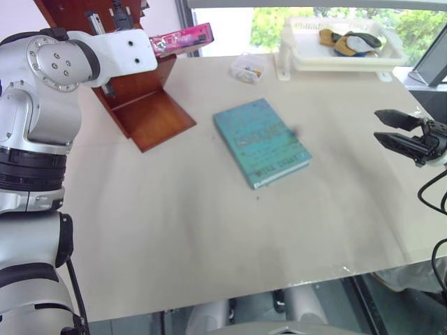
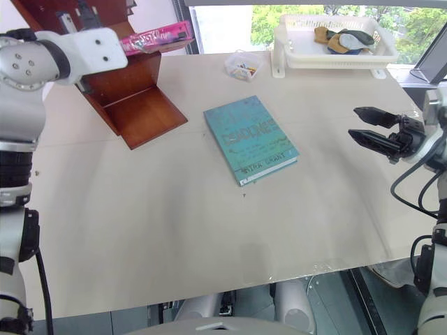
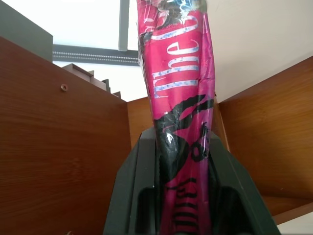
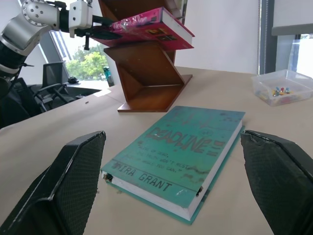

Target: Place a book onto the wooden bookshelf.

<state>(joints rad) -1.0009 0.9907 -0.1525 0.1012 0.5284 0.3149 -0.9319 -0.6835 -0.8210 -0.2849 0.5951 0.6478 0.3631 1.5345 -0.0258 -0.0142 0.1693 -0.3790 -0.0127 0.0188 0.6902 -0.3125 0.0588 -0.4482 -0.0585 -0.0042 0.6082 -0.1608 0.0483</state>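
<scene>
The left gripper [image 3: 183, 196] is clamped tight on the pink book [image 4: 149, 25], which juts out past its fingertips, level, over a board of the wooden bookshelf [image 1: 150, 115]; shelf boards stand close on both sides of it. The right gripper [image 1: 391, 131] hangs wide apart, holding nothing, over bare table [image 1: 209, 230]. A teal book [image 1: 262, 142] lies flat before it, just clear of the shelf.
</scene>
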